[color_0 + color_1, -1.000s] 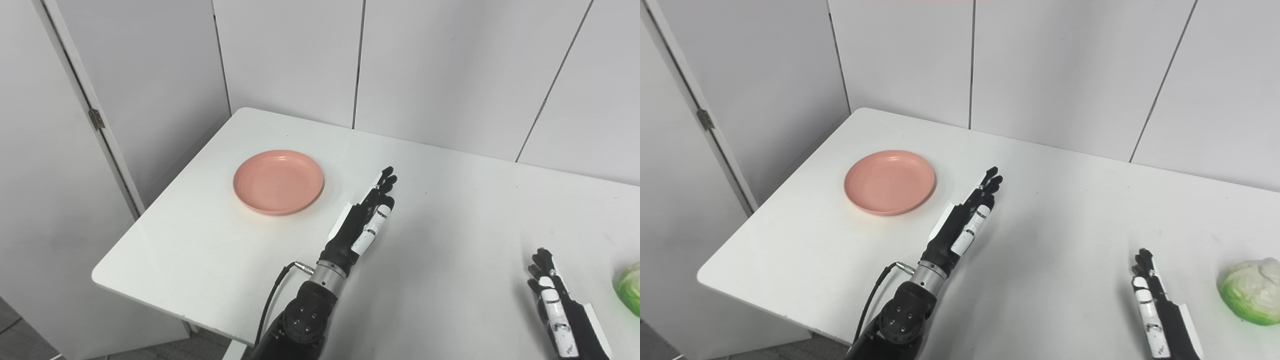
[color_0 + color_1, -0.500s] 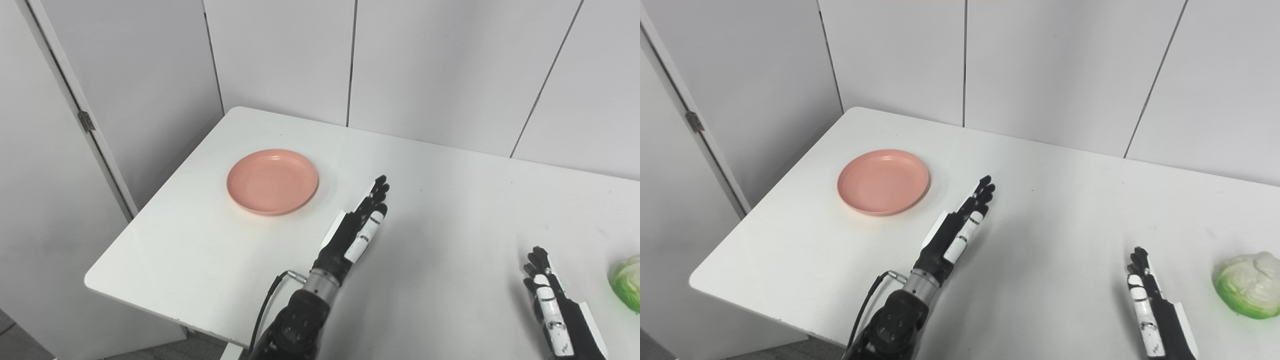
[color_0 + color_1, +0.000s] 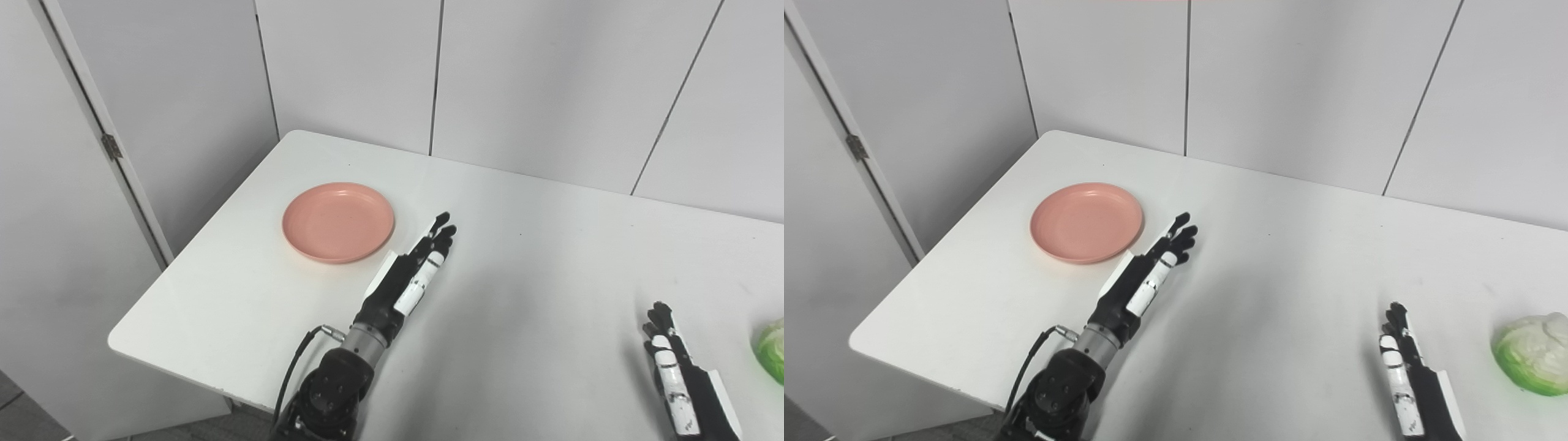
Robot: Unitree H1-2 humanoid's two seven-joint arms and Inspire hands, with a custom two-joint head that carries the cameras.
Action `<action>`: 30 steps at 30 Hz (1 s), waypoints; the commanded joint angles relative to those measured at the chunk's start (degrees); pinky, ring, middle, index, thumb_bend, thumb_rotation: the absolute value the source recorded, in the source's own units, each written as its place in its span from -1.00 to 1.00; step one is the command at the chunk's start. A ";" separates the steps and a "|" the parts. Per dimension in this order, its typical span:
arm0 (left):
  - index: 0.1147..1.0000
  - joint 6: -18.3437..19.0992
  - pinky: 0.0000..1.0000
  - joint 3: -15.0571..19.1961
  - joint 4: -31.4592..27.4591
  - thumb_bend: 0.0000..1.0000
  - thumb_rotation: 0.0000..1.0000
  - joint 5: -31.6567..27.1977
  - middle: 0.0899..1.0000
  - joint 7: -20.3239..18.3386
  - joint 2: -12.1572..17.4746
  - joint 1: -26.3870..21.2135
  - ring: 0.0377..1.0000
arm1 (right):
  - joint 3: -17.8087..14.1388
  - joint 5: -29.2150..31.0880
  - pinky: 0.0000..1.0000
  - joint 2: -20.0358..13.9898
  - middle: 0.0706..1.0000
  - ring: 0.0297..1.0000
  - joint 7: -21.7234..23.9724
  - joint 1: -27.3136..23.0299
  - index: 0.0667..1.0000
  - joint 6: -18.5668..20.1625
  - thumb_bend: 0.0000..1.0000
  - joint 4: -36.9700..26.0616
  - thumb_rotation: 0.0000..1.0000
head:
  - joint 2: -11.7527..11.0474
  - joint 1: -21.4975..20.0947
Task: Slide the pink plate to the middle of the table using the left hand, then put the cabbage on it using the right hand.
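A round pink plate (image 3: 338, 222) lies on the white table (image 3: 539, 288) toward its left end, with nothing on it. My left hand (image 3: 409, 275) hovers just right of the plate's near-right rim, fingers stretched out and apart, holding nothing. A green and white cabbage (image 3: 1532, 354) rests at the far right of the table. My right hand (image 3: 1405, 367) stays low near the front edge, left of the cabbage, flat and open, apart from it.
The table's left edge and rounded front-left corner (image 3: 122, 334) drop off beside a grey wall panel with a hinge (image 3: 111, 147). White wall panels (image 3: 551, 79) stand directly behind the table.
My left hand and forearm have swung left, closer to the plate's right rim. The right hand, plate and cabbage have stayed put; the camera shifted slightly.
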 commanded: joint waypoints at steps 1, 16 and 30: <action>0.90 -0.61 0.82 1.29 -3.92 -0.22 1.00 -1.18 0.92 -0.59 1.65 -3.45 0.89 | 0.32 -0.65 1.00 0.42 1.00 1.00 -0.40 -0.69 1.00 0.83 -0.87 -1.93 1.00 | 0.14 0.08; 0.83 9.14 0.93 9.75 -9.29 -0.03 1.00 -7.19 0.86 -1.50 9.00 -11.76 0.87 | 0.30 -1.13 1.00 0.80 1.00 1.00 -0.20 -0.68 1.00 1.76 -0.84 -2.43 1.00 | 0.36 0.23; 0.80 9.22 0.83 18.57 2.04 -0.09 1.00 -12.91 0.81 -1.63 17.01 -19.69 0.83 | -0.08 -0.22 1.00 0.60 1.00 1.00 0.21 -0.69 1.00 0.75 -0.86 -1.62 1.00 | -0.08 0.83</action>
